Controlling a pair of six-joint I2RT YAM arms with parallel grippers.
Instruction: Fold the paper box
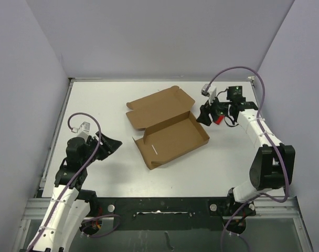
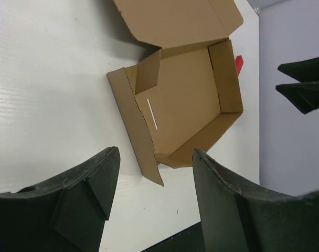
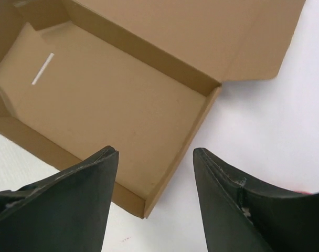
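Top external view, items listed from the arm bases outward, each placed against the paper box.

1. Left gripper (image 1: 108, 144): near side, left of the box and apart from it. Jaws stood well apart with nothing between them; the left wrist view showed the same.
2. Paper box (image 1: 170, 134): brown corrugated tray, lying skewed at mid-table. Three walls stood upright. The end flap (image 2: 133, 121) nearest the left gripper leaned outward, not locked. A pale strip (image 2: 153, 113) lay on the tray floor.
3. Lid panel (image 1: 159, 107): hinged on the box's far long side, thrown back flat on the table.
4. Right gripper (image 1: 206, 115): just beside the box's right-hand corner, not touching. Jaws parted and empty, aimed over that corner in the right wrist view.
5. Red block (image 1: 218, 119): small, close under the right gripper on the side away from the box.

Handling note, as judged: the loose end flap looked like the next job. It would want lifting from its outer edge and rolling inward, while the other arm pinned the opposite wall so the light tray did not slide. The lid should wait until all walls stood.

6. Table (image 1: 96, 100): smooth white top, likely slippery under cardboard.
7. Walls (image 1: 165, 37): plain pale panels behind and to both sides of the box.
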